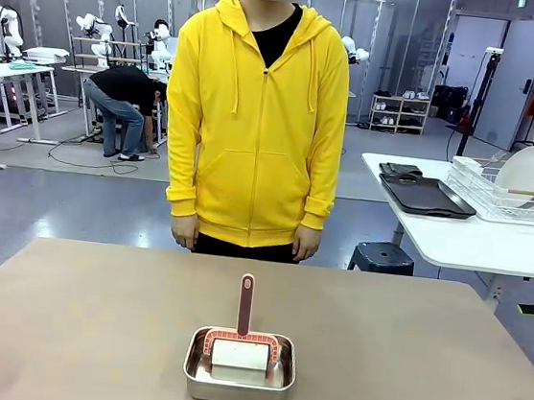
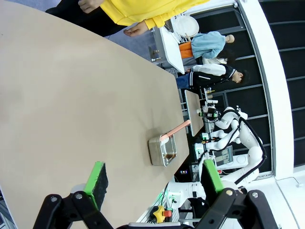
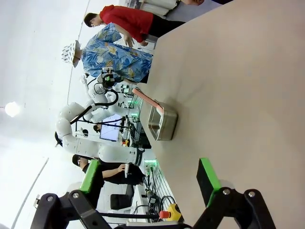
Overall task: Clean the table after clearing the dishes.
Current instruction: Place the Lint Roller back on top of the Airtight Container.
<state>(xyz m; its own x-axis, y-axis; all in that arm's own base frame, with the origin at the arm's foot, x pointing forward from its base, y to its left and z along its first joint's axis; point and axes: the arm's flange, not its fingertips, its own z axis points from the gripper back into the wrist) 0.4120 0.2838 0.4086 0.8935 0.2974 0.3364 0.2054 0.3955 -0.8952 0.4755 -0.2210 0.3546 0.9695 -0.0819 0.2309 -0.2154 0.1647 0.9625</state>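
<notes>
Steel pan (image 1: pixel 239 368) nearest, on tan table (image 1: pixel 89 325); lab behind.

On the tan table (image 1: pixel 61 312): 1 steel pan (image 1: pixel 238 378), w/ 1 pink-handled brush (image 1: pixel 244 313) in it. 1 person in yellow hoodie (image 1: pixel 258 112) at far side. 2 grippers, left (image 2: pixel 155 183) & right (image 3: pixel 150 179), both wide open.

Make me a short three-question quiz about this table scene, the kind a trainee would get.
1. True or false: the steel pan stands on the tan table.
2. What pokes up out of the pan? A) a ladle B) a brush with a reddish handle C) a fork
3. The left gripper and right gripper are both ____.

Key: 1 true; 2 B; 3 open
</notes>
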